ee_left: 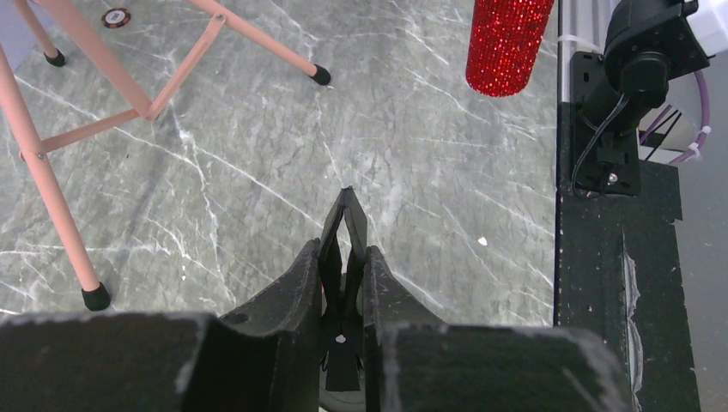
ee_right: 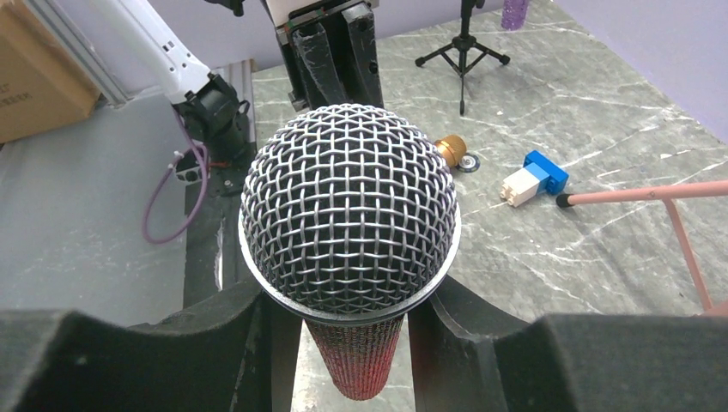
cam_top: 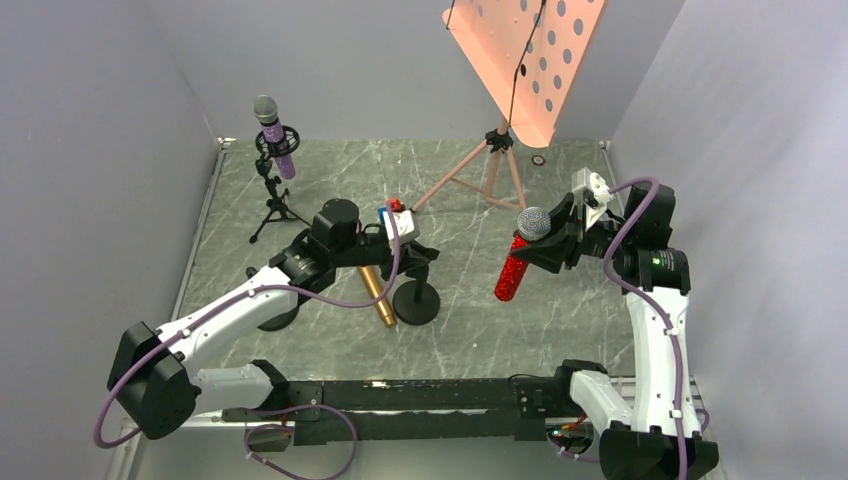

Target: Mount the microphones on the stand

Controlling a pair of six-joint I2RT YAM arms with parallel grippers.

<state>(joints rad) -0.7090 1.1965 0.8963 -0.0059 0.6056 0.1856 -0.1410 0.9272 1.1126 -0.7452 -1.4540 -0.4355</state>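
Holding the red microphone [cam_top: 516, 262] clamped in the right gripper [cam_top: 545, 240] just below its silver mesh head, tilted and lifted clear of the counter [cam_top: 560, 330], probably to keep the glittery shaft free for sliding into a holder. Pinching a black clip [ee_left: 344, 225] in the left gripper [ee_left: 345, 257], fingers pressed together on it above the round-base stand [cam_top: 417, 300], apparently to spread that clip for the shaft. Leaving 1 gold microphone [cam_top: 376, 292] flat on the counter just beside that base, with the purple microphone [cam_top: 276, 140] already upright in the tripod stand [cam_top: 272, 200] at back left.
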